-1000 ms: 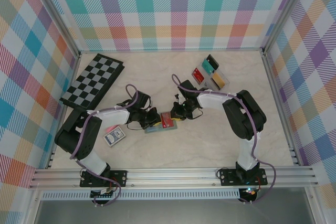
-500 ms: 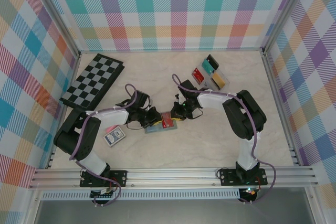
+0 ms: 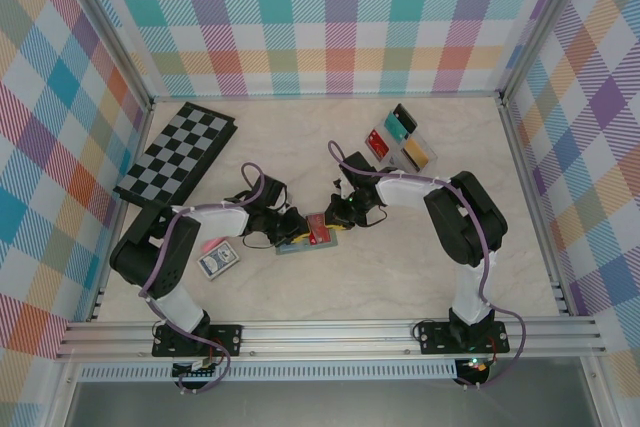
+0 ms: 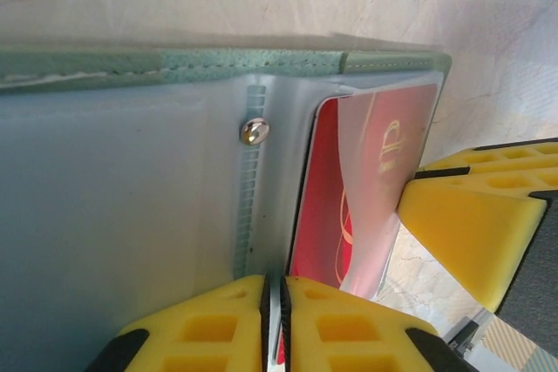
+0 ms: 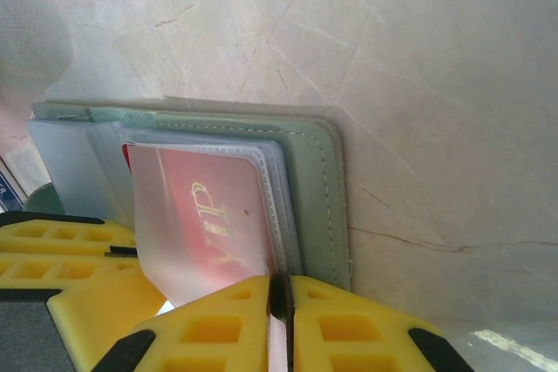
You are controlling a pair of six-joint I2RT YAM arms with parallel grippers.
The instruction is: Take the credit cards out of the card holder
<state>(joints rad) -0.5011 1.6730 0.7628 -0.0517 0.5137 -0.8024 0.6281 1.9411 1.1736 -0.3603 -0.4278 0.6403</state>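
The grey-green card holder point(image 3: 298, 240) lies open on the table between both grippers. A red credit card point(image 3: 320, 230) marked VIP sits in a frosted plastic sleeve of it. My left gripper point(image 3: 288, 228) point(image 4: 281, 302) is shut on the thin edge of a clear sleeve page of the card holder point(image 4: 131, 206), beside the red card point(image 4: 327, 206). From the other side, my right gripper point(image 3: 341, 215) point(image 5: 281, 302) is shut on the near edge of the red card point(image 5: 209, 215) in its sleeve; the holder's green cover point(image 5: 314, 189) lies to the right of it.
A clear tray point(image 3: 402, 138) at the back right holds red, teal, yellow-gold and dark cards. A checkered board point(image 3: 175, 152) lies at the back left. A blue-patterned playing-card pack point(image 3: 218, 261) lies near the left arm. Plaid walls enclose the table.
The left arm's elbow has shifted a little to the right. Both grippers, the holder and the red card stay where they were.
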